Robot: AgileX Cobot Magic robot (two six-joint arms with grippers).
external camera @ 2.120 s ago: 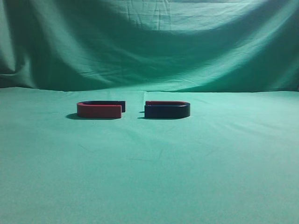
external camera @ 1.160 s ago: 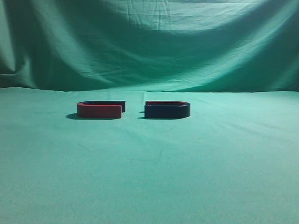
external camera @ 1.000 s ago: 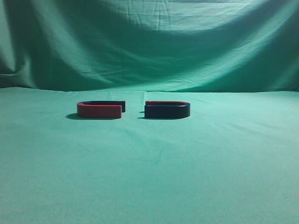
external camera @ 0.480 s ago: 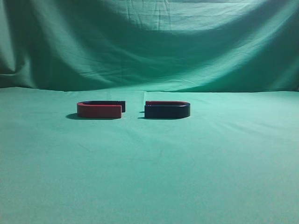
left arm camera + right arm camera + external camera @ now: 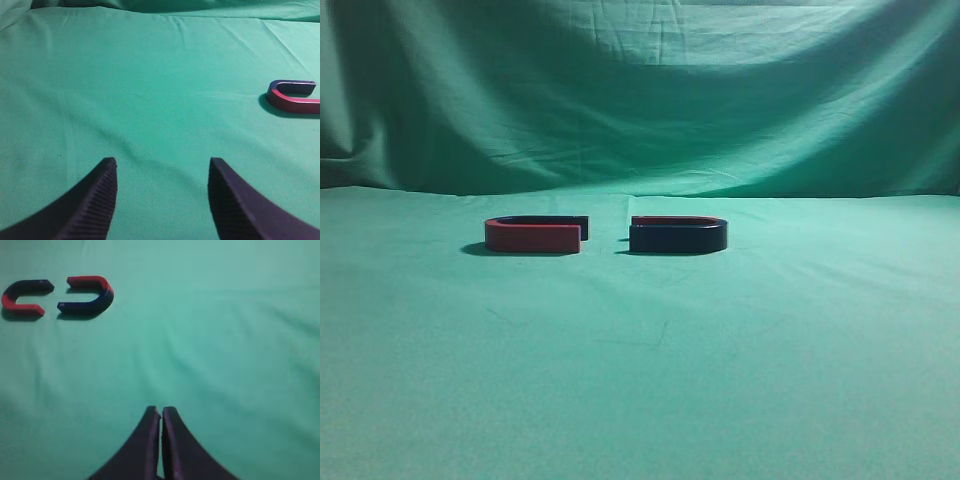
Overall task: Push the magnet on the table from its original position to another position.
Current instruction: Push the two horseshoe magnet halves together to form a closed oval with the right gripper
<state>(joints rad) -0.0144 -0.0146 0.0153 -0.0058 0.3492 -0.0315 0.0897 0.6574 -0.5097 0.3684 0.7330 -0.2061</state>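
Two red-and-blue horseshoe magnets lie on the green cloth, open ends facing each other across a small gap. The left magnet [image 5: 534, 234] shows its red side, the right magnet [image 5: 677, 235] its dark blue side. In the right wrist view both show at the upper left, left magnet [image 5: 22, 298] and right magnet [image 5: 87, 296]. One magnet [image 5: 292, 96] shows at the right edge of the left wrist view. My left gripper [image 5: 162, 172] is open and empty, far from it. My right gripper [image 5: 161, 412] is shut and empty, well short of the magnets. Neither gripper shows in the exterior view.
The green cloth [image 5: 640, 360] covers the whole table and hangs as a backdrop [image 5: 640, 90] behind it. It has light creases. Nothing else lies on it.
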